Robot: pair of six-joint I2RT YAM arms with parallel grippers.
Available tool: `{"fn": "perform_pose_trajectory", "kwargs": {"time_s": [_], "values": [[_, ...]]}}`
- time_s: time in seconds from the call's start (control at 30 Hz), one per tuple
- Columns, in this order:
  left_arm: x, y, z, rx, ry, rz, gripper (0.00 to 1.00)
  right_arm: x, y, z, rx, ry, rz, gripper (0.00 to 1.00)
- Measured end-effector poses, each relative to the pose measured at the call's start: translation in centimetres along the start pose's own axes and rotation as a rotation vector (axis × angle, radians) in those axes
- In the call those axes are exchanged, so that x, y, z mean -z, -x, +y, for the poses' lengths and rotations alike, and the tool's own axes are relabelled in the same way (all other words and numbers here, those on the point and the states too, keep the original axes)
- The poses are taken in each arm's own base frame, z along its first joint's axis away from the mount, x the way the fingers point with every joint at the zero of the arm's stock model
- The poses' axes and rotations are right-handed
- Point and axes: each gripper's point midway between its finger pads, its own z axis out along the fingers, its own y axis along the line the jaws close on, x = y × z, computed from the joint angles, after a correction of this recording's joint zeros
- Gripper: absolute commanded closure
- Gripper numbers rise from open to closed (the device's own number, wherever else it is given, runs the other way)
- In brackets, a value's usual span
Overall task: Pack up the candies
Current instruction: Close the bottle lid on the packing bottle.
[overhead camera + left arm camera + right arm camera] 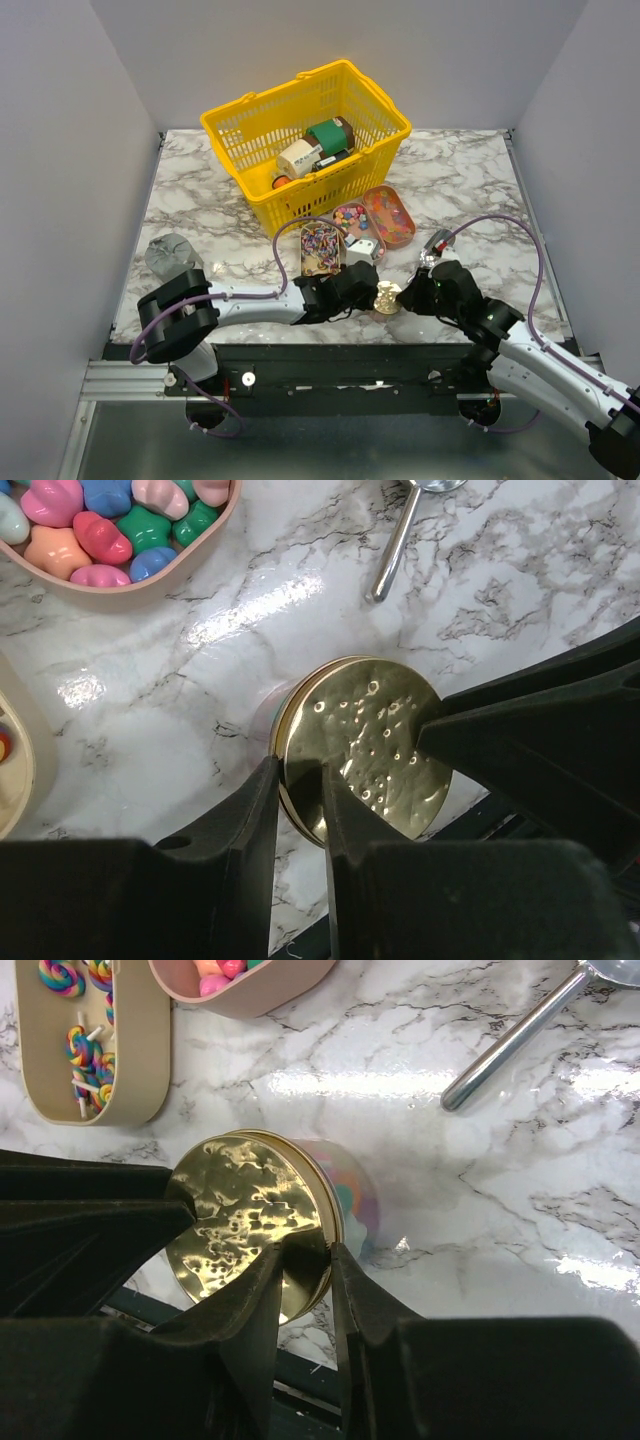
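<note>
Meeting at a gold lid (386,297) near the front edge of the marble table (480,190), the left gripper (366,286) and the right gripper (414,296) close in from either side in the top view. Just behind them the candies (349,217) lie in three open trays: a beige tray (303,262) of striped ones, a pink tray (338,209) of mixed colours and an orange tray (408,216). A spoon (436,245) lies to their right. A yellow basket (230,135) of bottles stands farther back.

In the left wrist view, the left gripper (300,785) has its jaws drawn narrow on the lid's (365,745) rim, one finger on each side of it. The right gripper's dark bulk reaches the lid from the right. The candies (110,525) fill the pink tray (130,585) at upper left, and the spoon's (395,540) handle lies at the top.

In the right wrist view, the right gripper (305,1260) likewise pinches the lid's (245,1220) rim between near-shut jaws. The lid sits on a clear jar (352,1195) showing pastel colours inside. Striped candies (85,1045) lie in the beige tray (140,1070) at upper left, apart from the jar.
</note>
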Motion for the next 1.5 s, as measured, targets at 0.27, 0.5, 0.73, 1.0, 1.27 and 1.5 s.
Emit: {"fn": "perform_pose_trajectory", "kwargs": {"time_s": [0.27, 0.5, 0.73, 1.0, 1.27, 1.5], "values": [[-0.3, -0.1, 0.1, 0.016, 0.002, -0.069, 0.82, 0.0, -0.1, -0.1, -0.001, -0.002, 0.002, 0.68], [-1.0, 0.4, 0.2, 0.053, -0.002, -0.136, 0.82, 0.0, 0.0, -0.2, -0.009, -0.012, -0.002, 0.7], [-1.7, 1.1, 0.6, 0.053, 0.028, -0.179, 0.82, -0.7, 0.4, -0.4, -0.032, -0.035, -0.012, 0.76], [-1.9, 1.8, 1.0, 0.01, 0.057, -0.199, 0.57, -0.9, 1.0, -0.1, -0.031, -0.028, -0.036, 0.61], [-0.6, 1.8, 0.7, -0.068, 0.046, -0.175, 0.34, 0.5, 1.8, 0.6, 0.02, -0.002, -0.045, 0.5], [1.3, 3.7, -0.7, -0.059, -0.015, -0.221, 0.39, 0.7, 1.6, 0.9, 0.031, 0.014, -0.03, 0.5]]}}
